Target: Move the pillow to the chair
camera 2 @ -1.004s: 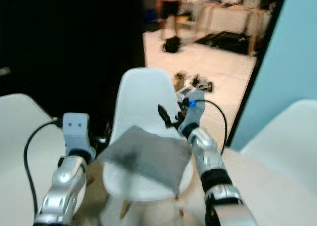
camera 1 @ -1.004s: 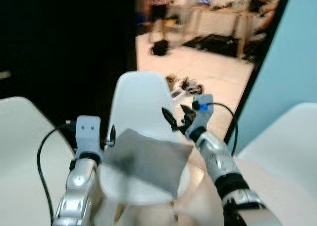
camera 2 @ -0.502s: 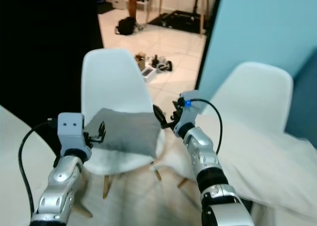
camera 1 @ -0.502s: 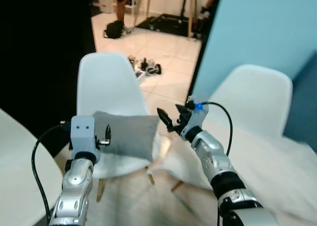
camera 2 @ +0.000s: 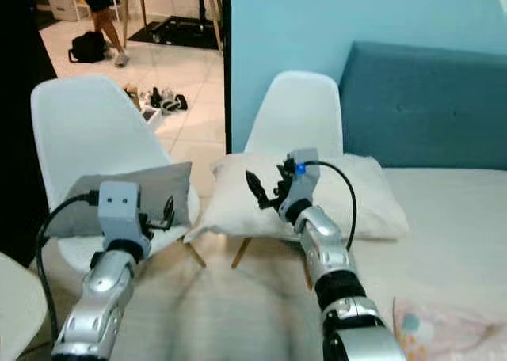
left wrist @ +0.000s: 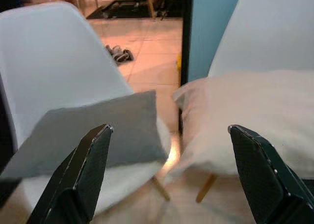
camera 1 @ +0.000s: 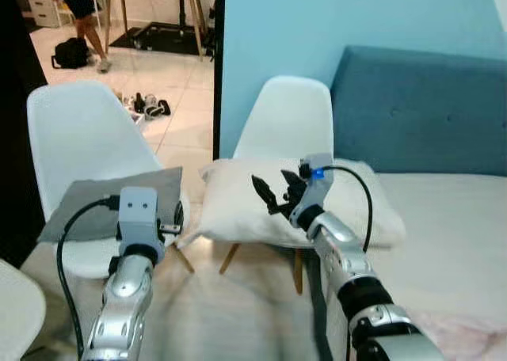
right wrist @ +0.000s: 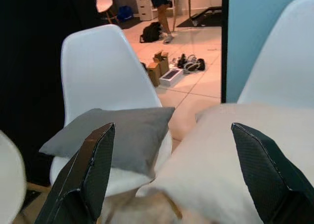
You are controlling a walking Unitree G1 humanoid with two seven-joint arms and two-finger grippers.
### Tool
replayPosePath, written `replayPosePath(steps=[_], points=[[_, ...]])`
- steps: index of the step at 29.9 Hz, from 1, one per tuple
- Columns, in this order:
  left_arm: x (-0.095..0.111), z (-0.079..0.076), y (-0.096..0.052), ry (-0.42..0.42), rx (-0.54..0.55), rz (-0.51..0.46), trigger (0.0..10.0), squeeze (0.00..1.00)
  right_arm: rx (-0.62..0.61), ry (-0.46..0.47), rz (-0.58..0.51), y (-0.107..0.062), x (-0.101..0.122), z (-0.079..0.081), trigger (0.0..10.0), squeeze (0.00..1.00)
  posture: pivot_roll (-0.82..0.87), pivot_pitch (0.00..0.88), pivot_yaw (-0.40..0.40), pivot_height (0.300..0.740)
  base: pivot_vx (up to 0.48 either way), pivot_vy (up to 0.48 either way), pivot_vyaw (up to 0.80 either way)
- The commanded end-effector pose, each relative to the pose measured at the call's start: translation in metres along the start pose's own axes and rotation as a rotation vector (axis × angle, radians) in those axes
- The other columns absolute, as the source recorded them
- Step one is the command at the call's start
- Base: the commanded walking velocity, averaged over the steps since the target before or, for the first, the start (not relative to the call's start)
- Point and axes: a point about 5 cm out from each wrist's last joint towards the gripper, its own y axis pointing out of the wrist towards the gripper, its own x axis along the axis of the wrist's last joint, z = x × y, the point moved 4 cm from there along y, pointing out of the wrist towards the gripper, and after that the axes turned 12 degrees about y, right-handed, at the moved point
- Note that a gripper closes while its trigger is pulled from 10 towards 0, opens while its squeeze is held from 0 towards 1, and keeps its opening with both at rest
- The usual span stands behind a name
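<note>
Arms both reach forward at chest height: our left gripper hovers with fingers spread wide before the grey pillow, our right gripper likewise wide and empty over the cream pillow. We see the grey pillow lying flat and slightly creased on the seat of the white chair, its corner overhanging.

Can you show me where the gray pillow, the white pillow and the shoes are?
gray pillow (camera 1: 111, 199), left eye view, middle of its top face.
white pillow (camera 1: 238, 203), left eye view, its left half.
shoes (camera 1: 149, 105), left eye view, the pair's middle.
</note>
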Motion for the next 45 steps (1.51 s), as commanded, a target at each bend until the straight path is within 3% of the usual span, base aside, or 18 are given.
replayPosePath(steps=[1, 21, 25, 26, 27, 29, 33, 37, 40, 45], points=[[0.001, -0.005, 0.0, -0.021, -0.018, -0.005, 10.0, 0.0, -0.022, -0.01, 0.003, -0.003, 0.001, -0.007, 10.0, 0.0, 0.11, 0.0, -0.06, 0.74, 0.0, 0.0, -0.76], [0.002, 0.0, 0.0, -0.033, 0.011, -0.004, 10.0, 0.0, -0.037, -0.026, 0.014, -0.002, 0.001, -0.009, 10.0, 0.0, 0.11, 0.0, -0.066, 0.74, 0.0, 0.0, -0.76], [0.005, -0.001, -0.002, 0.027, -0.019, -0.03, 10.0, 0.0, -0.075, -0.069, 0.013, -0.009, 0.003, -0.016, 10.0, 0.0, 0.12, 0.0, -0.073, 0.74, 0.0, 0.0, -0.76], [0.003, 0.004, -0.006, 0.092, -0.02, -0.041, 10.0, 0.0, -0.098, -0.134, 0.033, -0.023, 0.0, -0.029, 10.0, 0.0, 0.12, 0.0, -0.073, 0.74, 0.0, 0.0, -0.76], [0.003, 0.004, -0.006, 0.092, -0.02, -0.041, 10.0, 0.0, -0.098, -0.134, 0.033, -0.023, 0.0, -0.029, 10.0, 0.0, 0.12, 0.0, -0.073, 0.74, 0.0, 0.0, -0.76], [-0.003, 0.007, -0.017, 0.112, -0.023, -0.035, 10.0, 0.0, -0.09, -0.215, 0.07, -0.046, -0.009, -0.04, 10.0, 0.0, 0.11, 0.0, -0.066, 0.74, 0.0, 0.0, -0.76], [-0.013, 0.004, -0.036, 0.072, -0.049, -0.012, 10.0, 0.0, -0.075, -0.246, 0.095, -0.076, -0.031, -0.037, 10.0, 0.0, 0.11, 0.0, -0.058, 0.74, 0.0, 0.0, -0.76], [-0.018, 0.009, -0.043, 0.028, -0.014, 0.012, 10.0, 0.0, -0.092, -0.279, 0.056, -0.082, -0.027, -0.034, 10.0, 0.0, 0.11, 0.0, -0.054, 0.74, 0.0, 0.0, -0.76], [-0.016, 0.009, -0.043, 0.045, -0.013, 0.0, 10.0, 0.0, -0.064, -0.306, 0.046, -0.084, -0.025, -0.025, 10.0, 0.0, 0.11, 0.0, -0.063, 0.74, 0.0, 0.0, -0.75], [-0.012, 0.009, -0.043, 0.065, 0.001, -0.014, 10.0, 0.0, -0.033, -0.27, 0.042, -0.096, -0.021, -0.012, 10.0, 0.0, 0.11, 0.0, -0.067, 0.74, 0.0, 0.0, -0.45]])
